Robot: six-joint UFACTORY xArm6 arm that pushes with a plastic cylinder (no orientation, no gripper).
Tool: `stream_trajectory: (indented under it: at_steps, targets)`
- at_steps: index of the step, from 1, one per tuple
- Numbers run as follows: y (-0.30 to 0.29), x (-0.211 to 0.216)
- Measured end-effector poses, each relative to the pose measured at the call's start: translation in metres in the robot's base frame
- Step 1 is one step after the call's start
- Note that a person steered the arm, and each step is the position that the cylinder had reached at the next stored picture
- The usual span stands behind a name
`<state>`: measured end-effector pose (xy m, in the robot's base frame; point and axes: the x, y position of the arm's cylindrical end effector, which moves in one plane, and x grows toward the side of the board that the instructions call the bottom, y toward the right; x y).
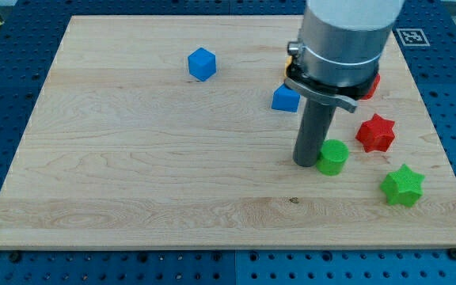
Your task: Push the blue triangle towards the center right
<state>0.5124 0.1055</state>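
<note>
The blue triangle (284, 99) lies on the wooden board (133, 174) right of centre, partly hidden by the arm's grey body (343, 39). My tip (306, 163) is on the board toward the view's bottom from the triangle, a short way from it. The tip stands right against the left side of a green cylinder (333, 157).
A blue cube (202, 63) sits at the upper middle. A red star (375, 132) and a green star (402, 185) lie at the right. A red block (371, 84) and a small yellow block (292, 50) peek out from behind the arm.
</note>
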Motion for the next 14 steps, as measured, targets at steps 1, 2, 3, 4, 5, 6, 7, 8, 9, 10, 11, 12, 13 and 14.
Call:
stream_trajectory:
  at_steps: [1, 2, 3, 4, 5, 6, 7, 8, 9, 10, 11, 12, 13, 14]
  targets:
    - [0.024, 0.001]
    - [0.051, 0.003]
    - [0.071, 0.009]
    - [0.070, 0.017]
    - [0.028, 0.010]
    - [0.007, -0.027]
    - [-0.003, -0.061]
    - [-0.059, -0.069]
    - [-0.104, -0.085]
    - [-0.102, -0.127]
    - [-0.090, -0.128]
    - [-0.064, -0.128]
    - [-0.039, -0.117]
    - [-0.017, -0.108]
